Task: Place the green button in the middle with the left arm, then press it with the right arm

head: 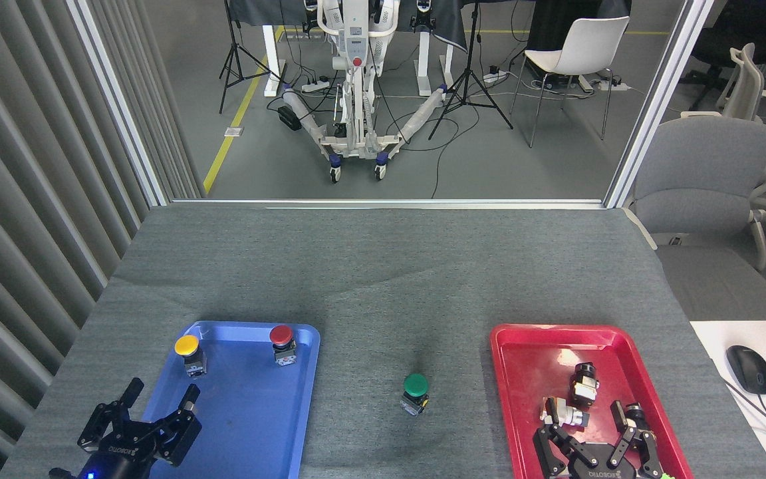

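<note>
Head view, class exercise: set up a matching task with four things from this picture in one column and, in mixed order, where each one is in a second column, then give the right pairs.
Column one:
1. green button
2. yellow button
3. red button
4. right gripper

Column two:
A. far right corner of the blue tray
B. over the near end of the red tray
C. on the grey table cover between the two trays
D. far left part of the blue tray

Right pairs: 1-C, 2-D, 3-A, 4-B
</note>
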Tool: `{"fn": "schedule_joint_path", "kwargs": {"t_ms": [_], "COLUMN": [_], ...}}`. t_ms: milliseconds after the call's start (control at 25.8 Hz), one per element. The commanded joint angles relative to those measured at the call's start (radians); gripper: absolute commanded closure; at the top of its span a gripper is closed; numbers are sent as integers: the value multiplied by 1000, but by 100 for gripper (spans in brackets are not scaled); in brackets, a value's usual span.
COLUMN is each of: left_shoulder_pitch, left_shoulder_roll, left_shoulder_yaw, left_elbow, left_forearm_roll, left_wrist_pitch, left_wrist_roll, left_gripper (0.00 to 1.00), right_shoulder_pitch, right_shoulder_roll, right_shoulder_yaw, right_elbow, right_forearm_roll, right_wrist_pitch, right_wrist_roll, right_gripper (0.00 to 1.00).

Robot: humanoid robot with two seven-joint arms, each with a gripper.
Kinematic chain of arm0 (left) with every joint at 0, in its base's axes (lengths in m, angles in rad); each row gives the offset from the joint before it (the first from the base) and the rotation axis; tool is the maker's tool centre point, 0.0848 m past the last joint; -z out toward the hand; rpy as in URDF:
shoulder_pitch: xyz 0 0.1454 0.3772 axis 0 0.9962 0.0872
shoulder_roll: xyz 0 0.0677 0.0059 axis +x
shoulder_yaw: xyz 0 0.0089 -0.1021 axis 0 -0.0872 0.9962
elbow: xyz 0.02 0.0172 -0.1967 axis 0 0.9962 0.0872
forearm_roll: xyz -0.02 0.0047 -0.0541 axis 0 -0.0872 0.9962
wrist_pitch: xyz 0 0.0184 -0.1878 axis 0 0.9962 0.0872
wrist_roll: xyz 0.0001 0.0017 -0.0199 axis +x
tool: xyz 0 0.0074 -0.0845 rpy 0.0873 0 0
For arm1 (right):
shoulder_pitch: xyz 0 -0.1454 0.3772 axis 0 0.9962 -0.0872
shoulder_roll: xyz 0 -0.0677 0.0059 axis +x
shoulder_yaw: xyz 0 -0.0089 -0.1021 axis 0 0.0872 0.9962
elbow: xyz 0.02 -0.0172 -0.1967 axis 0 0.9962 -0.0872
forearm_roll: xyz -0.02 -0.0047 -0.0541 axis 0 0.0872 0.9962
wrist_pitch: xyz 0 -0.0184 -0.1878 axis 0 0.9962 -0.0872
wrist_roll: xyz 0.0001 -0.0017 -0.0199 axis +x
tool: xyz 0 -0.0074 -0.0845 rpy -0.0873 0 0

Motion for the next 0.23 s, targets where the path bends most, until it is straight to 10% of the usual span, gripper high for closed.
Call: {"fn": "schedule_joint_path", "kwargs": {"t_ms": [0,193], "left_shoulder_pitch": [-29,-35], "left_shoulder_roll": [35,78], "left_shoulder_yaw": [-19,-19], "left_elbow": [60,88], "left_forearm_roll": [-4,-14], "left_wrist_pitch": [-63,-92], "left_wrist_roll": [0,3], "left_gripper": [0,1], "right_shoulder_pitch": [1,1], "right_shoulder_roll": [2,2], "right_shoulder_yaw": [6,7], "right_elbow": [1,4], "right_forearm_roll": [-1,-1], "right_wrist_pitch": [4,5], "right_wrist_roll": [-2,-2], "right_gripper": [0,0]}}
